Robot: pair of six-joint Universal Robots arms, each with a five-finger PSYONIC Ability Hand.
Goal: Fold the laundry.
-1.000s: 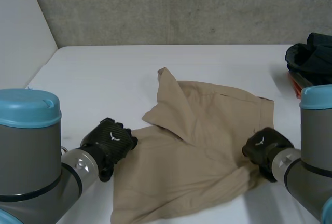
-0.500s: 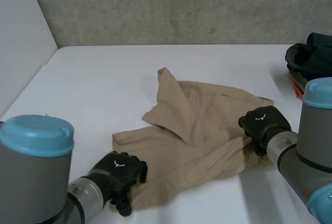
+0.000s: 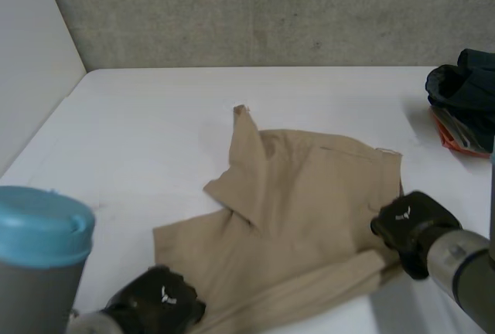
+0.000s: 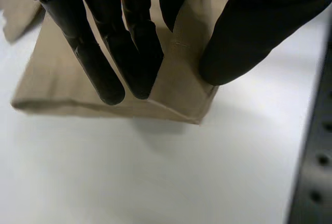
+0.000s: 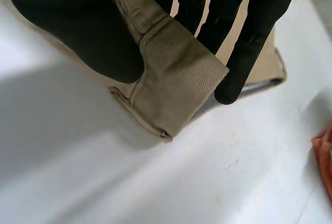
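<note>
The left arm reaches low over the near side of the white tabletop (image 3: 155, 117), and the left robot hand (image 3: 158, 307) sits on the near-left corner of the tan twill garment (image 3: 302, 202). In the left wrist view, the left robot hand (image 4: 104, 53) lays nearly straight fingers over the folded corner of the tan twill garment (image 4: 52, 76). Its thumb closes onto the same corner from the other side, so the cloth is pinched between them. That corner hangs just clear of the tabletop (image 4: 129, 172).

The right arm comes in from the near right, and the right robot hand (image 3: 410, 226) is at the garment's right edge. In the right wrist view, the right robot hand (image 5: 78, 32) presses its thumb onto a doubled, seamed corner of the garment (image 5: 176, 73). The straight fingers are behind the cloth, a firm pinch that holds the corner off the tabletop (image 5: 104, 182).

The garment lies in the middle of the tabletop, one pointed flap reaching toward the far wall. A heap of dark clothing (image 3: 464, 90) sits on an orange-red cloth (image 3: 452, 137) at the far right edge.

Compared with half a second ago, the left robot hand is nearer the robot. The garment's near edge has come with it, and the cloth lies more stretched out. The pointed flap has hardly shifted.
</note>
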